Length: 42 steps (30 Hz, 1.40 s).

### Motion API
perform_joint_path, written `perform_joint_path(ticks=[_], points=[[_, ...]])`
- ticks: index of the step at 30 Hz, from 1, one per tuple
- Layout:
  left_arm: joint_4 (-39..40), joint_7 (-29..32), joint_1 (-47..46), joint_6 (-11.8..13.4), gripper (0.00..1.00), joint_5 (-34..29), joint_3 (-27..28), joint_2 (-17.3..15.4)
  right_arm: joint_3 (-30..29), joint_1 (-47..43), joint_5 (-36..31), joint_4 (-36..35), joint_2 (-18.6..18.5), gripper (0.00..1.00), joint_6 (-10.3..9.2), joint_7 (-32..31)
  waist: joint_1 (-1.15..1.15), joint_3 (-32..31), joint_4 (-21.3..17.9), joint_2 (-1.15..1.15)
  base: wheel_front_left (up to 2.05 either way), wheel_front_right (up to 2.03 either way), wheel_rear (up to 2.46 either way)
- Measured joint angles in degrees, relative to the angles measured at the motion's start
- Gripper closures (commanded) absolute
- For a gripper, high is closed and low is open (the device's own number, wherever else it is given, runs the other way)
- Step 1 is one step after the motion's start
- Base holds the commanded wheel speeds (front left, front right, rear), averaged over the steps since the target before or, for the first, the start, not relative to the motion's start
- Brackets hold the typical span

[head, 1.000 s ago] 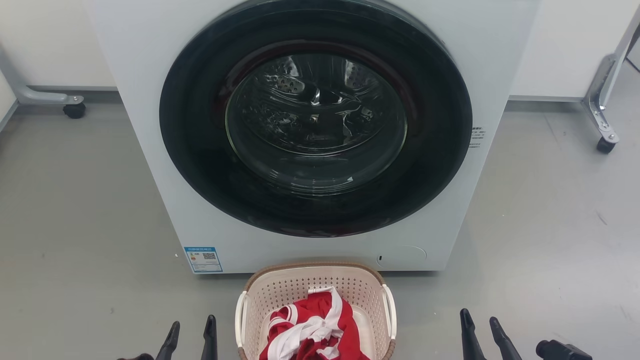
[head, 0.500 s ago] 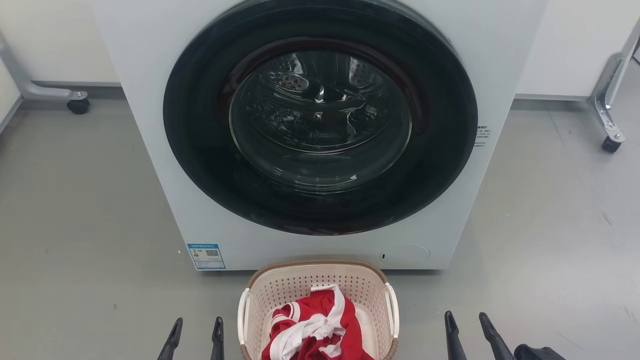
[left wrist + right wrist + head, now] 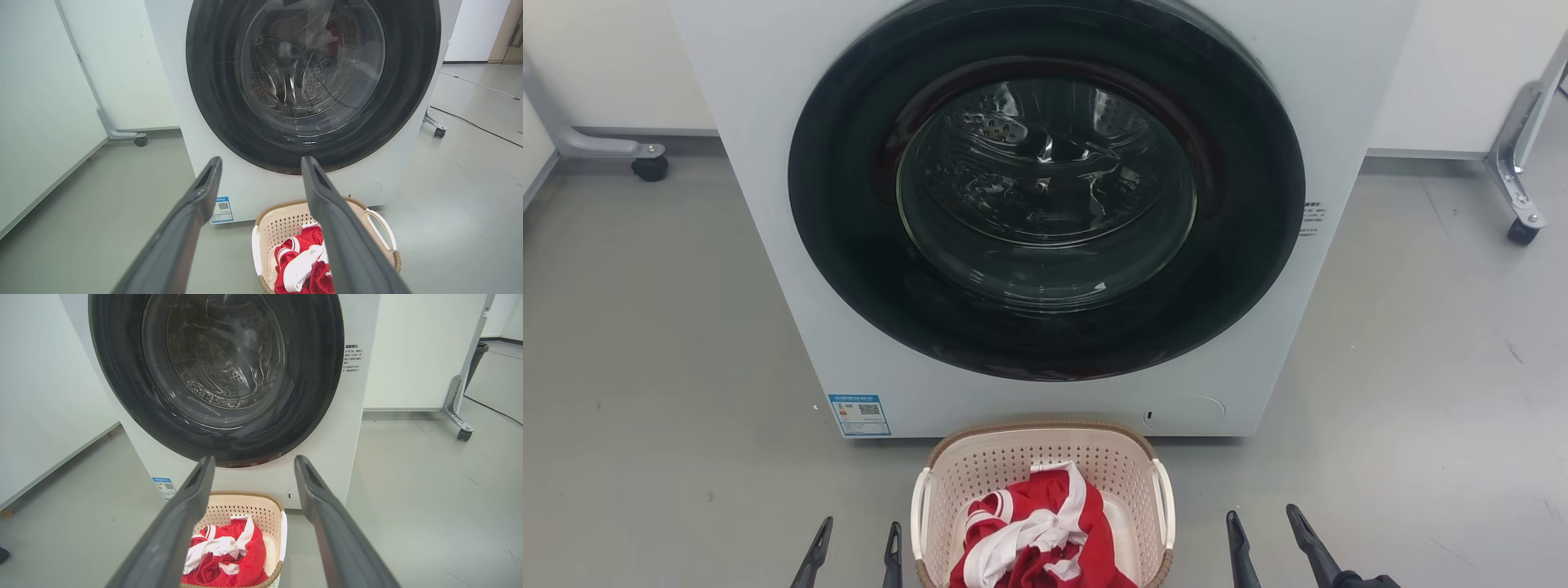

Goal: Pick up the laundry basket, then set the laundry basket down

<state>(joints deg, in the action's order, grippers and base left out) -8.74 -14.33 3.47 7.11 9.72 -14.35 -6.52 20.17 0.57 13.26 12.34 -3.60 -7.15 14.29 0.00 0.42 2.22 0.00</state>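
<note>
Two dark-fingered grippers are hovering low over the near edge of the floor (image 3: 645,367), one at each side of the laundry basket (image 3: 1013,465). The left gripper (image 3: 859,539) is holding its fingers spread and empty, just beside the basket's left white handle. The right gripper (image 3: 1262,531) is likewise standing released, a little farther out from the right handle and touching nothing. Between them the basket is sitting on the floor, carrying a crumpled red-and-white garment (image 3: 1045,539). Just beyond its far rim, the white washing machine (image 3: 931,400) is facing the robot, its drum showing through the round glass door (image 3: 1045,188). Farther back, wheeled metal legs (image 3: 1523,229) are standing along the white wall.
</note>
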Motion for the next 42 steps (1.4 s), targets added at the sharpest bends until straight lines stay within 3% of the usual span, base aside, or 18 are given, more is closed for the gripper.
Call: perform_joint_path(ticks=[25,42], points=[[-0.25,-0.14,0.32,0.0,0.0,0.02,0.85,1.05,-0.74,-0.21,-0.12,-0.79,0.14,0.0,0.0,0.0,0.0,1.75,-0.06,0.0,0.0,0.0,0.0],[-0.19,-0.14,-5.78,0.0,0.0,0.29,1.37,2.13,-2.25,5.81,-1.8,-1.9,0.09,0.0,0.62,0.01,0.01,12.23,0.06,0.0,0.0,0.0,0.0]])
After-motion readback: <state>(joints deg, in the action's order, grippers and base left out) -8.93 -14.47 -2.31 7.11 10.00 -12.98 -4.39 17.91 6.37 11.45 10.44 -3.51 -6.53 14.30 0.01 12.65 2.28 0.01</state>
